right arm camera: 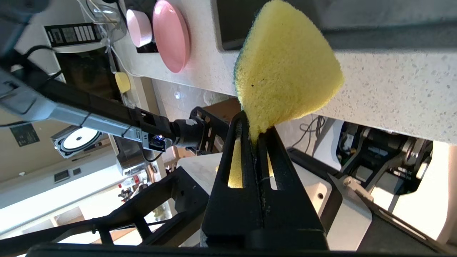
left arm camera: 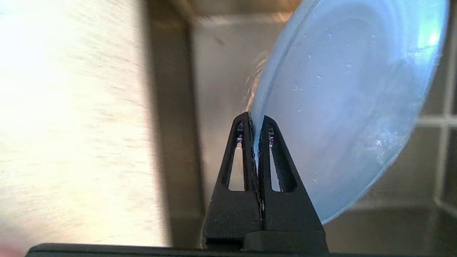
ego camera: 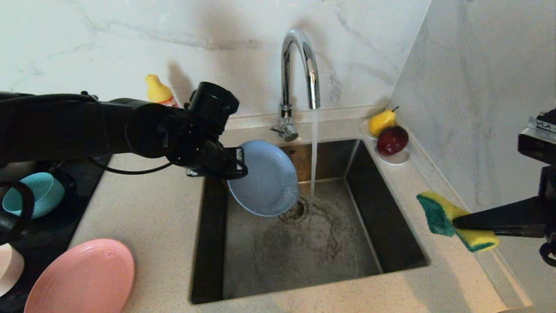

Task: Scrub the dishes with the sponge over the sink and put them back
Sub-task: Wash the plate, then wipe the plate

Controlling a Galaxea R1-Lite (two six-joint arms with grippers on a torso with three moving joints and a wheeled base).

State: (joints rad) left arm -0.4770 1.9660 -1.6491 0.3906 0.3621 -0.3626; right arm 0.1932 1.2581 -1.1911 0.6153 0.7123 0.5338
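Left gripper (left arm camera: 255,123) fingers pinch the blue plate (ego camera: 265,180) rim over the sink (ego camera: 391,226); right gripper (right arm camera: 255,125) fingers clamp the sponge (right arm camera: 285,67).

Speckled countertop (ego camera: 147,204) bearing pink plate (ego camera: 82,278), fruit dish (ego camera: 393,157).

L gripper (left arm camera: 257,123) is seen w/ both black fingers pressed together on the rim of the blue plate (left arm camera: 342,107); plate edge is pinched between the tips. Plate is held on edge, tilted, its concave face shown w/ small water droplets scattered across it. Behind plate, steel wall of the sink (left arm camera: 221,89) is seen, blurred. Pale countertop (left arm camera: 71,125) is seen beside the sink edge, also blurred. A dark strip of the sink rim is seen between counter & basin wall.
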